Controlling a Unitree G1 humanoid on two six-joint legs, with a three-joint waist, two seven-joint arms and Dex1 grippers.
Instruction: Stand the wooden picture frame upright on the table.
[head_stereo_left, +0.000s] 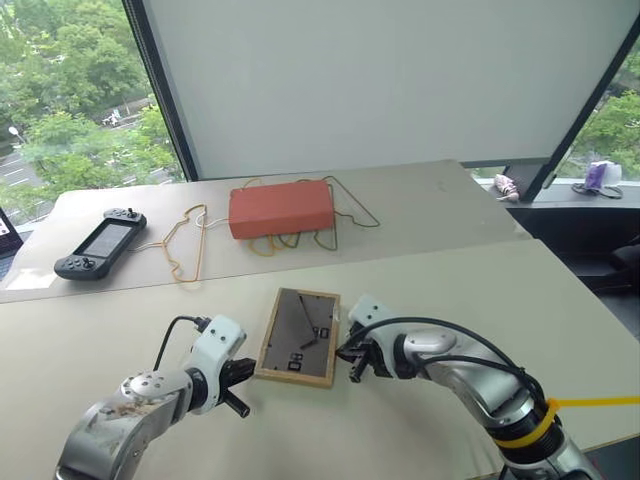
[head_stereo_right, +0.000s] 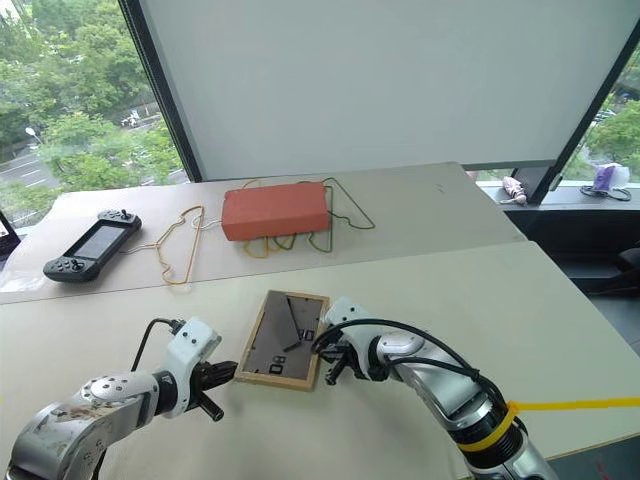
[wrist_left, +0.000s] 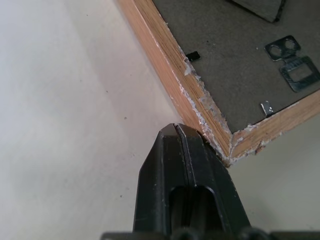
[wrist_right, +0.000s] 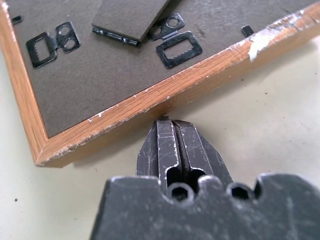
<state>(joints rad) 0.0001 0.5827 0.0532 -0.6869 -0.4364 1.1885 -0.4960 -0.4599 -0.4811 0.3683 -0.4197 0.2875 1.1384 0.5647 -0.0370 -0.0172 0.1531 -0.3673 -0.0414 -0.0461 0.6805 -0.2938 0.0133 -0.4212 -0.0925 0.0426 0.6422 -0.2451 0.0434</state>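
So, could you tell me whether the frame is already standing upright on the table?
No, the frame lies flat on the table, its dark back facing up.

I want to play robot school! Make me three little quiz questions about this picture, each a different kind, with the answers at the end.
1. True or false: the wooden picture frame is standing upright on the table.
2. Which side of the frame faces up? A) the picture side B) the dark back with the fold-out stand
3. Fill in: both the left gripper and the right gripper have their fingers ____.

Key:
1. False. It lies flat.
2. B. The metal hangers on the back show.
3. Shut. Each shut tip sits next to the frame's wooden edge, one gripper on each side, holding nothing.
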